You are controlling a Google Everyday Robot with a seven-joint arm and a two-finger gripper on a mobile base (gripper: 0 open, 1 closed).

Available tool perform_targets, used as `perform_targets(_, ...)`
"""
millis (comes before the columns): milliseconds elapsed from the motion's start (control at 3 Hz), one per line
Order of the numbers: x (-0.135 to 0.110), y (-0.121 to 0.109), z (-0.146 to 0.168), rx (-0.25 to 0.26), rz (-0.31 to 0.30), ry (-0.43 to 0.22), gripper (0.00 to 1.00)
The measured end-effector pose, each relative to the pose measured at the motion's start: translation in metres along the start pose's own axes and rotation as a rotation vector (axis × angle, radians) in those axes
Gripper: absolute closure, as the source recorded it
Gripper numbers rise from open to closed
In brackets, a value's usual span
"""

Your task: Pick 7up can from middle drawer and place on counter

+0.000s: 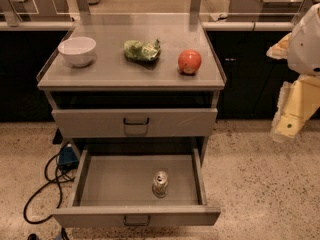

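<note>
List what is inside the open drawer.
One can sits near the front of the drawer, right of centre. Its back end is hidden under the closed drawer. The gripper hangs far right, outside it.

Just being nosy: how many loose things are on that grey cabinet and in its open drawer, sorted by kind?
Bowl: 1
Green packet: 1
Apple: 1
7up can, in the drawer: 1
Total: 4
The robot's hand is at the far right, beside the cabinet.
</note>
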State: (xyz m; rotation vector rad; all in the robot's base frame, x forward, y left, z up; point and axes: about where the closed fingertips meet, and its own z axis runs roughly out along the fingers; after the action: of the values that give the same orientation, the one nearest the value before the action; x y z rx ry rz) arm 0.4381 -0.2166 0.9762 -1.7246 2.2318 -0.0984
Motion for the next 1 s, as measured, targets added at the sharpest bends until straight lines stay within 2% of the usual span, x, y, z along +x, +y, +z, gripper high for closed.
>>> perform_targets(333,0.000,0.000,0.000,0.000,0.000,0.000,0.00)
perform_targets(667,0.010,0.002,0.016,-0.024,0.008,-0.017,0.00)
perform_targets(1000,0.036,0.014,0.071,-0.124,0.058,-0.054,0.00)
